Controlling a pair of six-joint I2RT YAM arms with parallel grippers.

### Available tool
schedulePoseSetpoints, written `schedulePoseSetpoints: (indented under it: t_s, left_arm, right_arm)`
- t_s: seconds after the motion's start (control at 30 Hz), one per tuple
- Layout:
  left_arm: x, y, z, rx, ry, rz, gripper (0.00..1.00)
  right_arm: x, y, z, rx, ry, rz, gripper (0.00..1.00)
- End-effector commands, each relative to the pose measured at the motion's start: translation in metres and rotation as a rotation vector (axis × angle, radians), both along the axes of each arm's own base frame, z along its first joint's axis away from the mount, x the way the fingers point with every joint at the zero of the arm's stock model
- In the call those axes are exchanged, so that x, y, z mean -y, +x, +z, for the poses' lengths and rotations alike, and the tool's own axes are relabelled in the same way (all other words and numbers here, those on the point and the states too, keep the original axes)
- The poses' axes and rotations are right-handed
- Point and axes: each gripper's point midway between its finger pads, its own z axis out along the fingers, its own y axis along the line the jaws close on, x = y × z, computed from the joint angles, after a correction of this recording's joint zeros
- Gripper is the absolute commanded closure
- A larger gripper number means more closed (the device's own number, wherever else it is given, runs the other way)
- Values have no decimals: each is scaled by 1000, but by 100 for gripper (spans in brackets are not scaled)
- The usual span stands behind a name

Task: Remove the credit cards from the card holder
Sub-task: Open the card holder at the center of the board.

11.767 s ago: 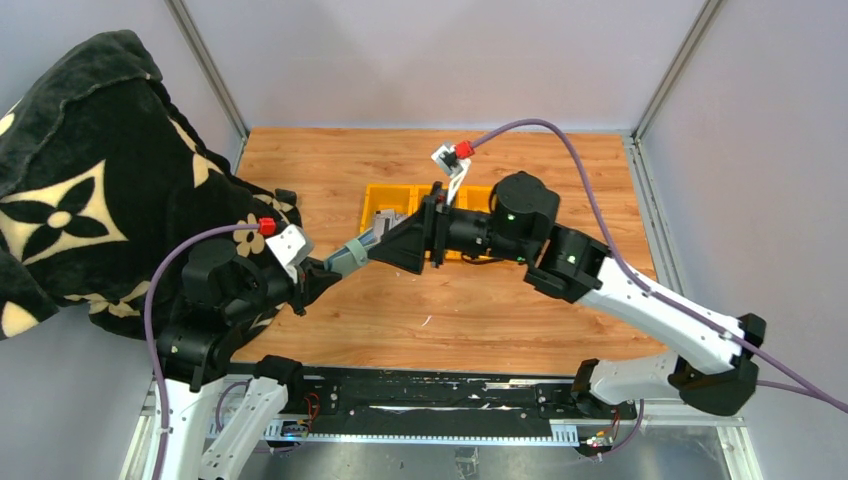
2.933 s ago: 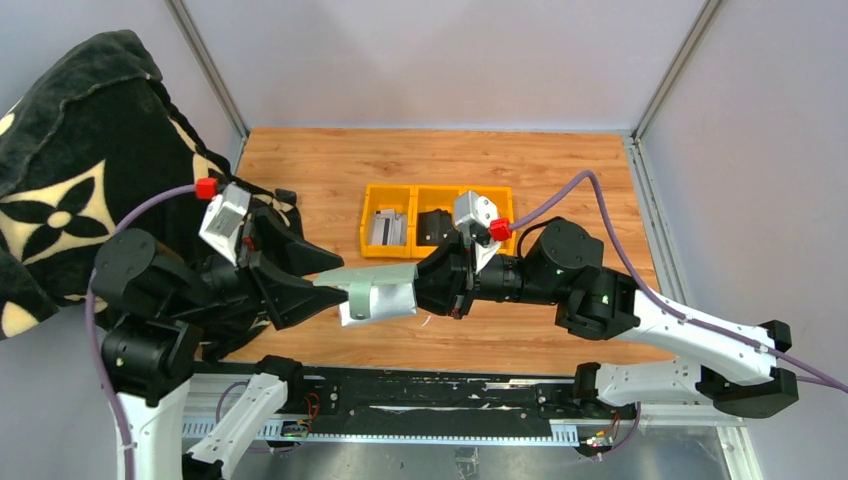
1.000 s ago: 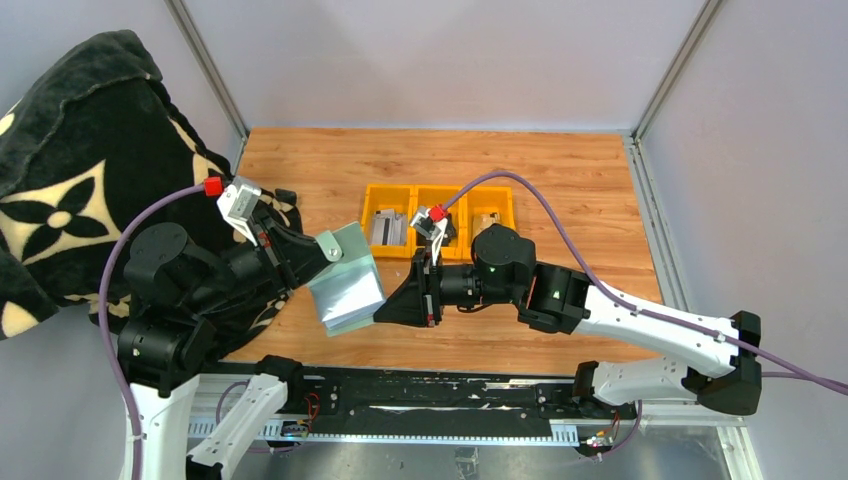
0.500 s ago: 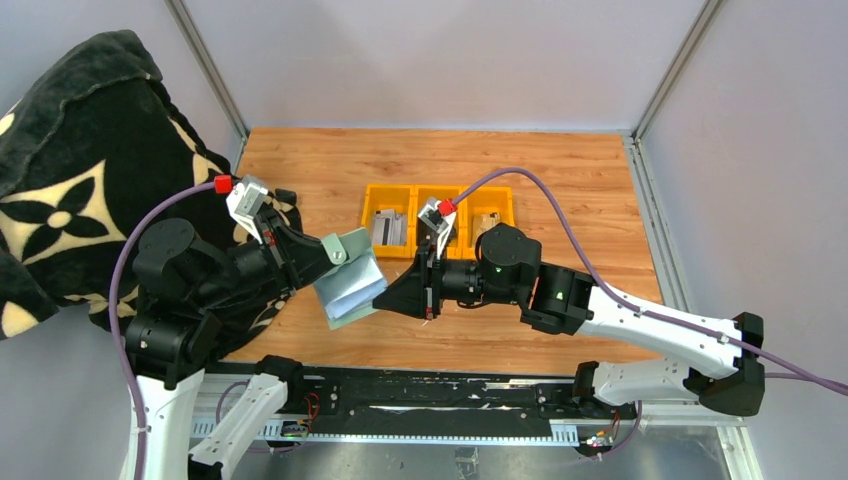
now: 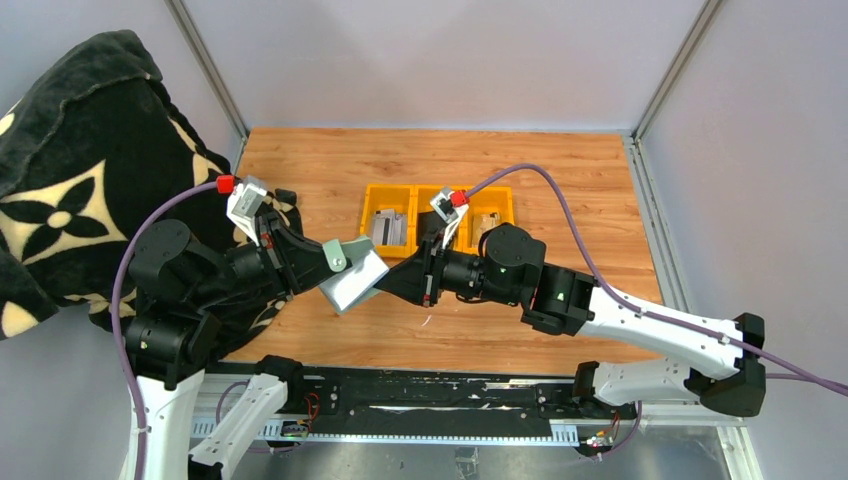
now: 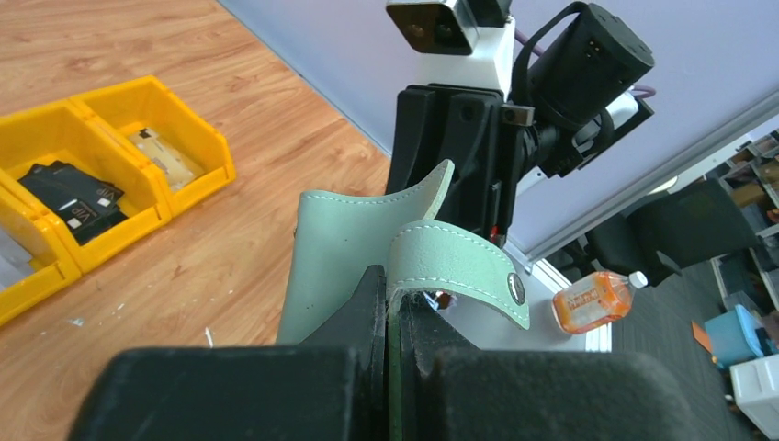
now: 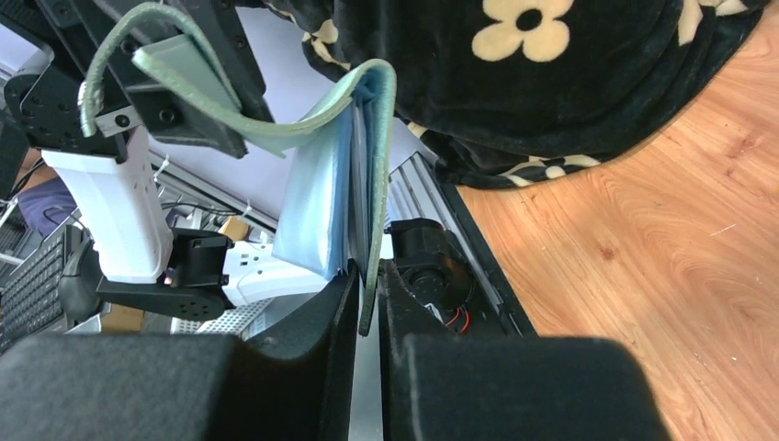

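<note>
Sage-green, soft card holder (image 5: pixel 352 278) hangs in mid-air over the table (image 5: pixel 560 170), just in front of the yellow tray (image 5: pixel 366 222), btwn both arms. On one side the left gripper (image 6: pixel 393 296) is pinched tight on its cover by the tab (image 6: pixel 478 276); opp. side, the right gripper (image 7: pixel 366 276) is nipped onto the lower edge of one flap. Prob. light and floppy, bends where pulled, so take it near an edge. Pale sleeves (image 7: pixel 317 202) inside look slick; can't tell if they hold anything. One tan-gold card (image 6: pixel 163 156) lies in the tray's end bin.
</note>
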Motion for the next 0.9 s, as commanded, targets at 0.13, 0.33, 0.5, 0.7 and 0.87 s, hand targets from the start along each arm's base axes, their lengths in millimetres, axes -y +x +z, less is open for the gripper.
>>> schedulePoseSetpoints:
  t_s: [0.13, 0.33, 0.5, 0.7, 0.87]
  left_arm:
    - [6, -22, 4, -65, -39, -112, 100]
    - [8, -24, 4, -78, -49, -135, 100]
    - [9, -27, 7, -77, -55, -151, 100]
    - [10, -33, 10, -89, -64, -195, 100]
    - [11, -39, 14, -89, -69, -228, 100]
  right_arm:
    - [-13, 16, 22, 2, 113, -72, 81]
    - [-19, -1, 49, 53, 260, 31, 62]
    - [-16, -14, 62, 99, 335, 103, 44]
    - [-18, -24, 69, 189, 339, 164, 26]
    - [-17, -14, 70, 248, 288, 108, 24]
